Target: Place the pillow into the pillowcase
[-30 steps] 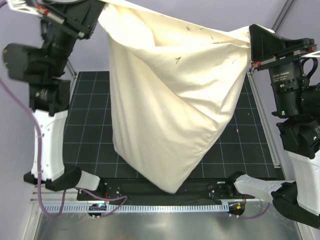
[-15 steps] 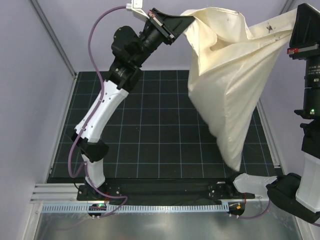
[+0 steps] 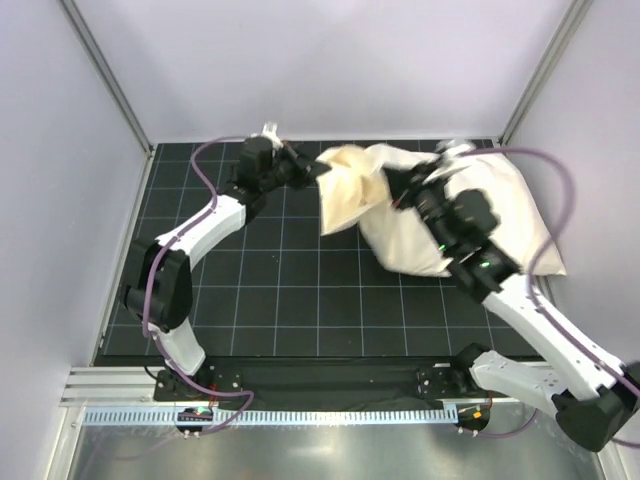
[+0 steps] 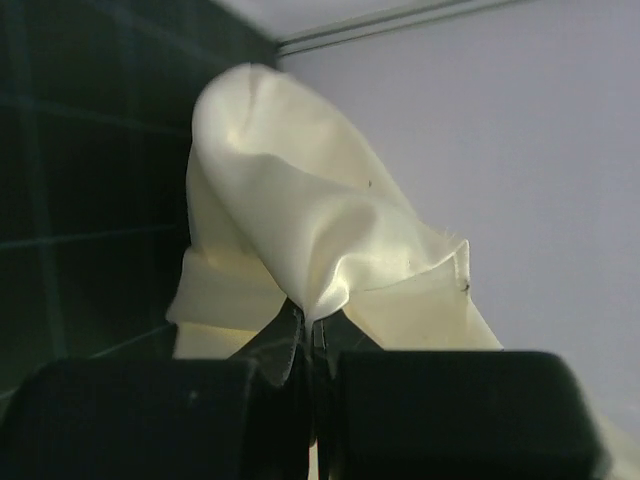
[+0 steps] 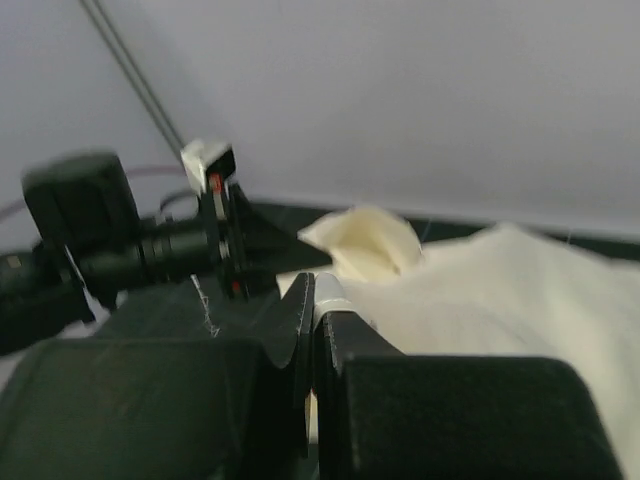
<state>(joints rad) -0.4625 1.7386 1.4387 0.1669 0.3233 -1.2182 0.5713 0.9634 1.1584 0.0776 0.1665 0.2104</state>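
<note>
Left gripper (image 4: 308, 335): fingers closed together on a pinch of cream cloth. This is the loose open end of the pillowcase (image 4: 300, 230), which stands up in a fold just past the fingertips.
Left gripper, overhead (image 3: 312, 170): over the far edge of the black grid mat (image 3: 300, 290), left of its middle, holding the tip of the flap.
Right gripper (image 5: 315, 300): fingers nearly closed with a sliver of pale cloth between them, so it is clamped on the pillowcase. Exactly which edge it holds cannot be made out.
Right gripper, overhead (image 3: 405, 190): over the far part of the mat, right of its middle, at the neck where the flap meets the full body.
Pillowcase (image 3: 470, 215): lying on the mat's far right corner, plump and rounded, with the limp flap (image 3: 345, 195) trailing toward the mat's middle.
Pillow: no logo, tag or stitched edge shows in any view. Judging from the bulge, it sits inside the case.
Arms: left arm (image 3: 200, 230) stretched across the mat's left half; right arm (image 3: 520, 300) across its right half.
Done (judged): insertion looks complete and the load is set down on the mat.
Left (judged): let go of both pinches, perhaps flatten the open end, and withdraw.
</note>
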